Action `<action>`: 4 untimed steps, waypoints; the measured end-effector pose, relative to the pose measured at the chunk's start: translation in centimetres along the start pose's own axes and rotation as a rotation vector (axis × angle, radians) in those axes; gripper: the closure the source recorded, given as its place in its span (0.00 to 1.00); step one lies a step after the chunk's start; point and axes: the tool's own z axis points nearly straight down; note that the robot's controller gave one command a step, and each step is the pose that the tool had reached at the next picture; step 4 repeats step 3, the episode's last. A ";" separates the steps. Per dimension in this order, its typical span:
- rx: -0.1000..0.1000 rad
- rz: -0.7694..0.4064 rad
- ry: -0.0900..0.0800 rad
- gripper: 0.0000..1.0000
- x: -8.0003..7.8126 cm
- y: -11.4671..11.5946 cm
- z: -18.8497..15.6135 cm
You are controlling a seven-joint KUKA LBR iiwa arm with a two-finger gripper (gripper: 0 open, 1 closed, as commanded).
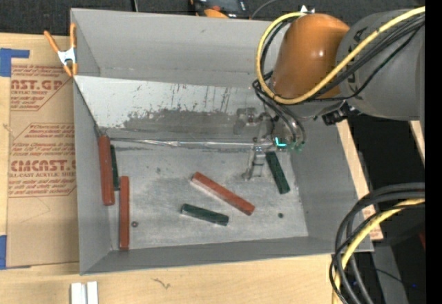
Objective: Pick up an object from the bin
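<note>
Bin floor point(159, 182): dk green bar point(280, 176) just beside claw point(256, 170)

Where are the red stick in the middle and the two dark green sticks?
Red stick in the middle point(222, 193): camera view, halfway along its top.
Dark green stick just below it point(204, 214): camera view, halfway along it.
Dark green stick on the right point(280, 175): camera view, halfway along it.

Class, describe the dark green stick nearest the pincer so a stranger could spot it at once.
In the grey bin, look at the right of its floor, where the pincer hangs. Just right of it lies a short dark green stick, steeply slanted. The other short green stick lies mid-floor, nearly level.
</note>
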 end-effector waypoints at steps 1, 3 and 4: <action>-0.001 0.254 0.001 0.00 6.9 4.1 9.8; -0.003 0.268 -0.014 1.00 6.7 4.2 -5.5; -0.003 0.268 -0.014 1.00 6.7 4.2 -5.5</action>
